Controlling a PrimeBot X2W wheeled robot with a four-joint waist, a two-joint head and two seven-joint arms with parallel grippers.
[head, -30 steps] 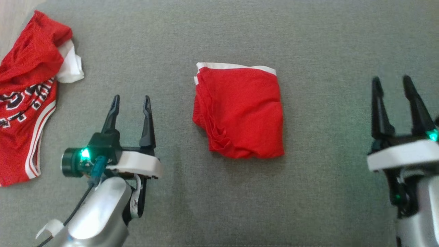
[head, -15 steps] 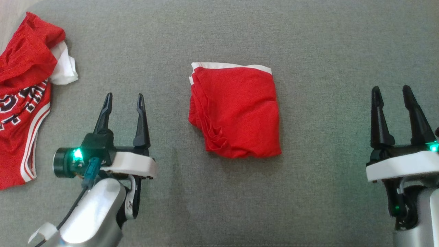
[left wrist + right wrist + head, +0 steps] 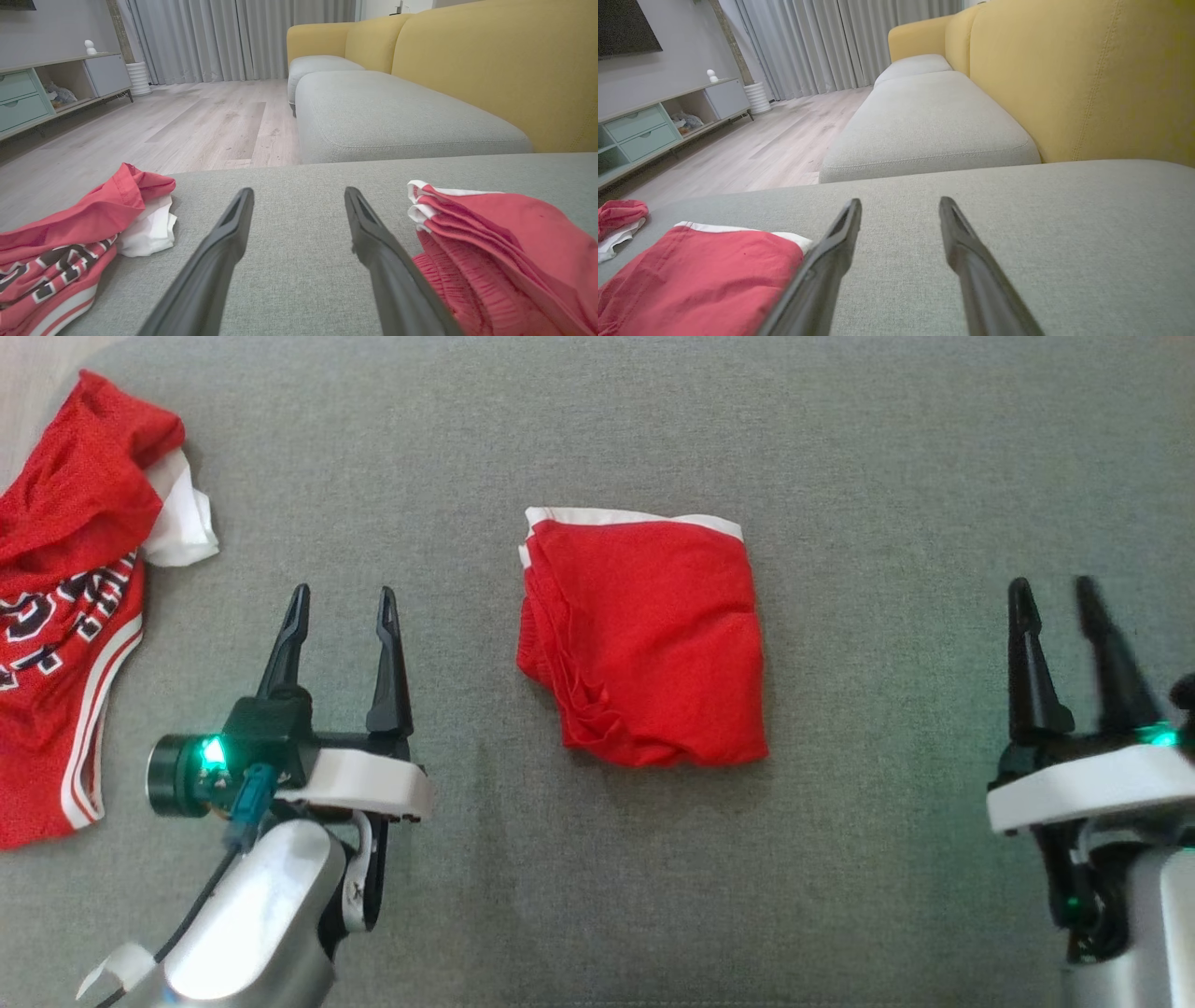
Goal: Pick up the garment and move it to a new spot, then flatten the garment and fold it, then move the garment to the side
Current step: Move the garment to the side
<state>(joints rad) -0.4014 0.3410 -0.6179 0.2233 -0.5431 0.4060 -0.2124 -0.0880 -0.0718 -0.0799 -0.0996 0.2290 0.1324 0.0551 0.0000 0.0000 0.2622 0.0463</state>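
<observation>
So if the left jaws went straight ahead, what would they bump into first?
Probably nothing soon. The left jaws point along the bare grey cushion, between the crumpled jersey and the folded red garment, touching neither. Past the cushion's edge comes floor or the next sofa seat; depth is unclear.

You face a living room: a grey upholstered seat [image 3: 840, 448] lies nearest, with more grey cushions [image 3: 383, 107] beyond it against a mustard-yellow sofa back [image 3: 490, 60]. Pale wood plank floor [image 3: 196, 126] runs to long grey curtains [image 3: 210, 37]. A low cabinet [image 3: 107, 74] with mint drawers carries a white figurine [image 3: 88, 46], and a dark screen [image 3: 626, 25] hangs above it.
</observation>
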